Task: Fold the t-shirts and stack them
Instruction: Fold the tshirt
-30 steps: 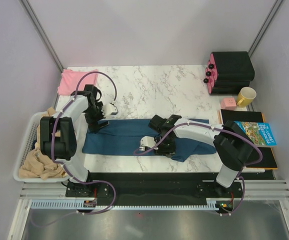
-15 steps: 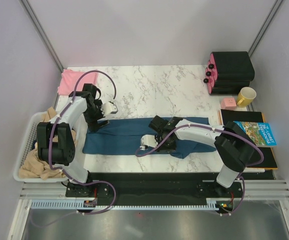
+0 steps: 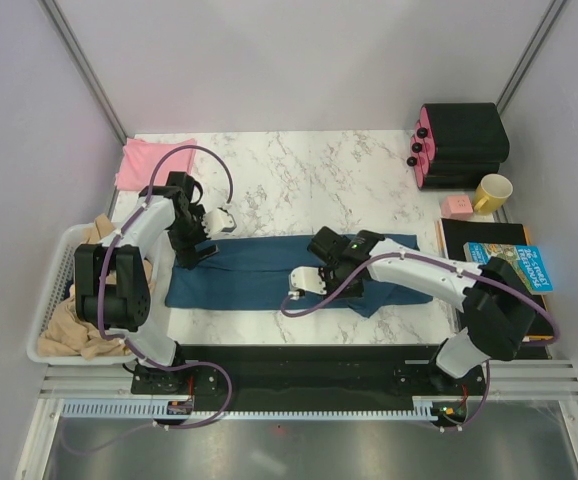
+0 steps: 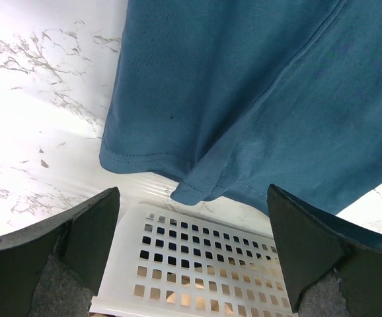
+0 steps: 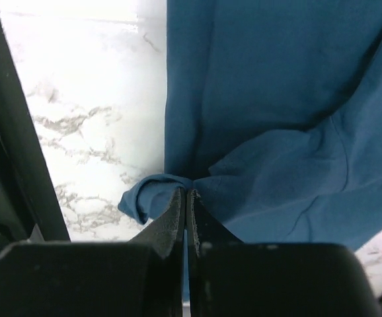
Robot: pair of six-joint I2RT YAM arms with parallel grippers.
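Note:
The dark teal-blue t-shirt (image 3: 249, 272) lies spread in a long band across the near middle of the marble table. My left gripper (image 3: 191, 247) is open and empty above the shirt's left end; in the left wrist view (image 4: 191, 264) the shirt's hem corner (image 4: 197, 185) lies just ahead of the wide-apart fingers. My right gripper (image 3: 341, 284) is shut on a bunched fold of the teal shirt (image 5: 257, 99) near its front edge; the pinch shows in the right wrist view (image 5: 186, 193). The pale pink t-shirt (image 3: 152, 162) lies folded at the far left corner.
A white perforated basket (image 3: 53, 268) with beige cloths stands at the left edge; its rim shows under the left gripper (image 4: 197, 264). At the right are a black and pink case (image 3: 461, 145), a yellow mug (image 3: 492, 192), a small pink block (image 3: 456, 206) and a blue printed book (image 3: 514, 266) on a black board.
My right gripper has moved a little right and away from the front edge, drawing the shirt's fold with it. My left gripper has stayed over the shirt's left end.

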